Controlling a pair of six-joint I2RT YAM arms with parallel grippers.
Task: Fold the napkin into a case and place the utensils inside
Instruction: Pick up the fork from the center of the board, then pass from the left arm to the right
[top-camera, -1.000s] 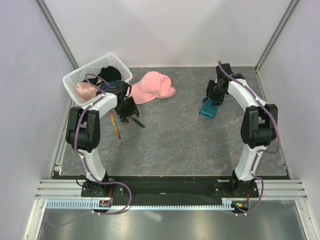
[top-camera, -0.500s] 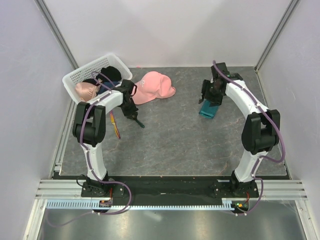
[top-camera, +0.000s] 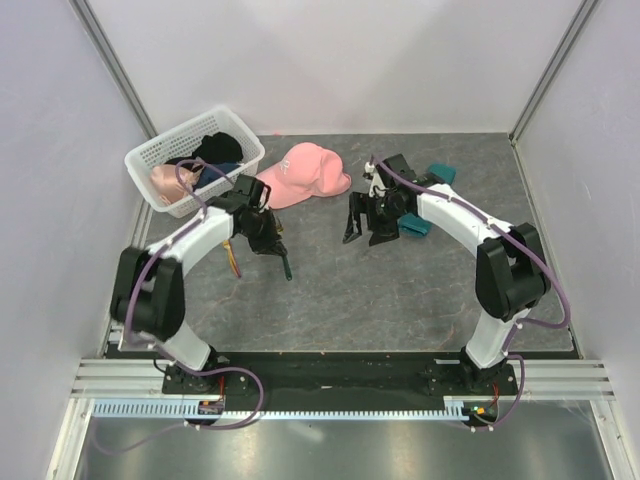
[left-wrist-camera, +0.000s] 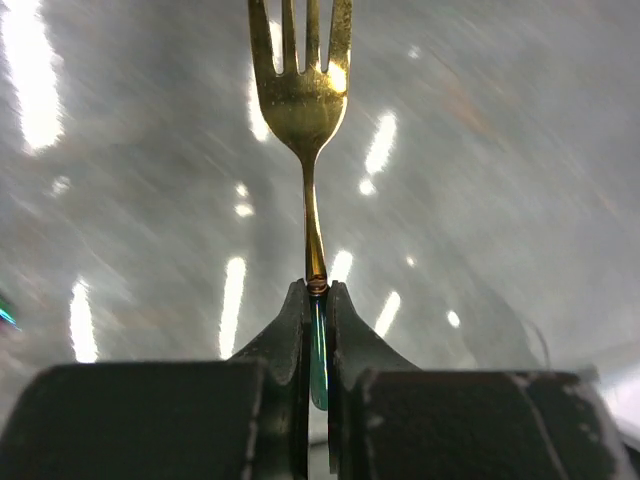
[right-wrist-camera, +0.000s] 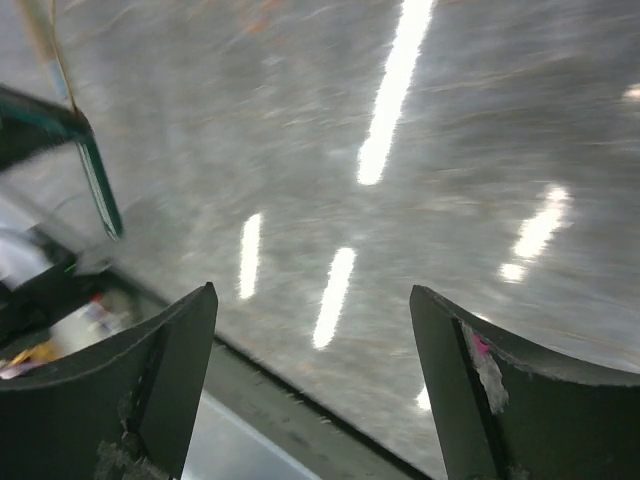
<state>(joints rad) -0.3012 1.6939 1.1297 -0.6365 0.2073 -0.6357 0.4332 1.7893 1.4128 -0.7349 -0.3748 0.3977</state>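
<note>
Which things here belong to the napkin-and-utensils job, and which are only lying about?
For the job:
teal napkin
gold fork, gripped in the left gripper
purple-and-orange utensil

Lying about:
pink cap
white basket

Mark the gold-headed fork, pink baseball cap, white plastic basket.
gold-headed fork (left-wrist-camera: 300, 100), left wrist view, head
pink baseball cap (top-camera: 300, 175), top external view, crown
white plastic basket (top-camera: 172, 134), top external view, rim
</note>
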